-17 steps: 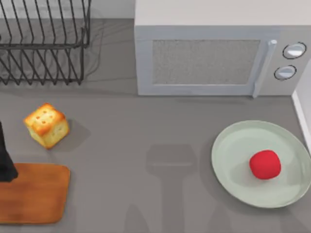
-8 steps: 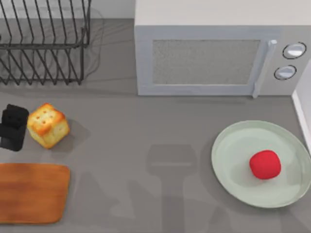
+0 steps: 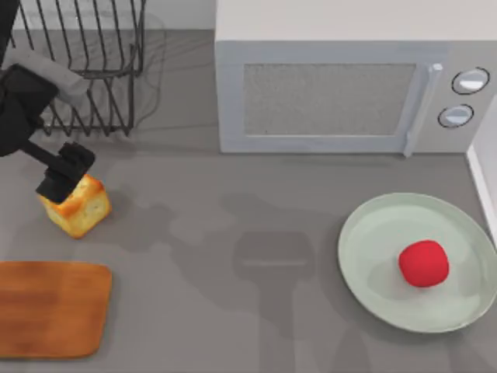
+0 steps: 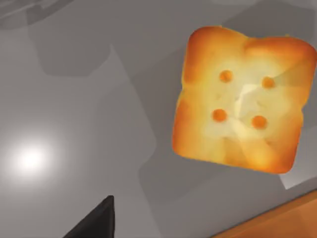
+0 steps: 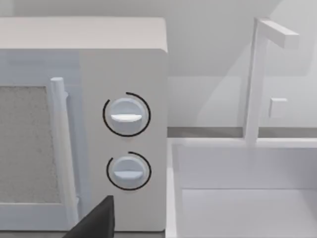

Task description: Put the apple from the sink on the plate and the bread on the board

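The apple (image 3: 423,263) already sits on the plate (image 3: 373,233), a little off its middle on the side away from the bread, so that half of the job looks finished. The bread (image 3: 80,208) is not yet on the board (image 3: 54,309): it rests on the grey counter (image 3: 233,225), near the board but apart from it, on the side toward the wire rack (image 3: 78,70).

The left hand (image 3: 64,172) hangs right over the bread, covering its rack-side corner in the top view. From the left wrist view the bread (image 4: 240,99) lies almost straight below, with an edge of the board (image 4: 277,223) close by. Whether the fingers are spread or closed I cannot tell; nothing shows them gripping the bread yet. What seems left is to take the bread and set it on the board. The right arm is parked off toward the sink (image 5: 247,198) beside the microwave (image 3: 342,78).

The bread is a soft-looking cube, golden with a toasted orange-brown crust and four dots on its top face. The board is flat, grained wood with rounded corners. The plate is pale green, glossy and shallow-rimmed; the apple is smooth, red and roundish.
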`<state>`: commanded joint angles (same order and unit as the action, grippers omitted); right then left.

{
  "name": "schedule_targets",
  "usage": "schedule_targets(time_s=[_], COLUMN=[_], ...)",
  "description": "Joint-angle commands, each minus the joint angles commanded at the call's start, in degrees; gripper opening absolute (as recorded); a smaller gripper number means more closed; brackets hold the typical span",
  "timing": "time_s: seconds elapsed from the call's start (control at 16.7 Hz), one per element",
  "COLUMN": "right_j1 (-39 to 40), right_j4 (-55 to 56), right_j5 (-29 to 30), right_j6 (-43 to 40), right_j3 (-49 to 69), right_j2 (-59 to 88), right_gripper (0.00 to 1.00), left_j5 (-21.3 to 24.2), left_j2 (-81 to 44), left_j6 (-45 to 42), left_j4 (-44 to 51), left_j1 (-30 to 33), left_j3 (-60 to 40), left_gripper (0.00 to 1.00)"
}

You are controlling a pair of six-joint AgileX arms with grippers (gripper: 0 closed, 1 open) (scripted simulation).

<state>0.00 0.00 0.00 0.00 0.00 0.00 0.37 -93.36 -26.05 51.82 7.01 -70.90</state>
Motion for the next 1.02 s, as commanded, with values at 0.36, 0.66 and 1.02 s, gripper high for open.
schedule_targets(time_s=[0.36, 0.66, 1.02], right_j1=[0.0, 0.0, 0.0], right_j4=[0.0, 0.0, 0.0], right_j5=[0.0, 0.0, 0.0], right_j6=[0.0, 0.0, 0.0], right_j3=[0.0, 0.0, 0.0], right_j2=[0.0, 0.0, 0.0], right_gripper=[1.0, 1.0, 1.0], left_j5=[-0.2, -0.2, -0.2], left_j2=[-18.9, -21.7, -23.1], left_j6=[-5.5, -6.3, -6.4], left_j4=[10.2, 11.7, 7.3], left_j1=[1.4, 1.6, 1.5], left_j3=[-15.3, -17.7, -14.6], left_gripper=[1.0, 1.0, 1.0])
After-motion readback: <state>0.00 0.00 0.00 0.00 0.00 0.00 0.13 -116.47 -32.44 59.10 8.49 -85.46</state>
